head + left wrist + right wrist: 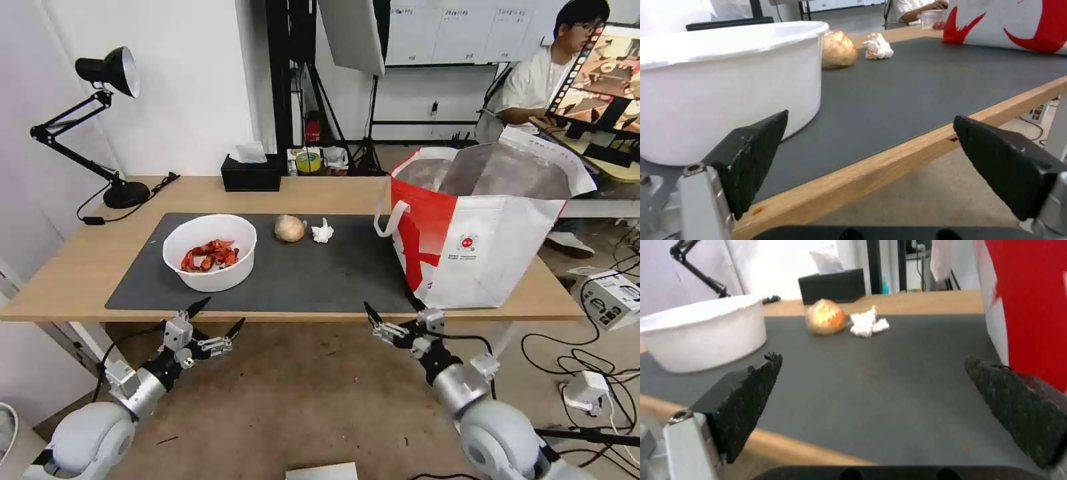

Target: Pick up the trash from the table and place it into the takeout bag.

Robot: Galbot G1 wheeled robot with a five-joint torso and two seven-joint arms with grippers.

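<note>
Table (87,280) of light wood, long, on white legs, spanning the head view; dark grey mat (307,273) laid over the middle of it

Takeout bag (480,227) next in bulk: boxy, red and white, upright on the right end of the table, partly on the mat's right edge, mouth open with silver lining in sight, one white loop handle hanging on the side toward the bowl, small round red logo on the white face

White round bowl (210,252) on the left part of the mat, red-orange scraps (210,255) inside, near the front edge

Black tissue box (251,173) at the back of the table, off the mat; black desk lamp (110,120) at the far left corner

Left gripper (215,317) held just off the table's front edge, directly before the bowl, black fingers (753,156) spread wide, nothing between them; in the left wrist view bowl wall close ahead

Right gripper (393,313) likewise just off the front edge, before the bag's near corner, fingers (744,403) parted and empty, red bag panel beside one of them in the right wrist view

Tan ball (290,228) on the mat between bowl and bag, toward the back

Tissue wad (323,231), small and white, just beside the ball on the bag's side
</note>
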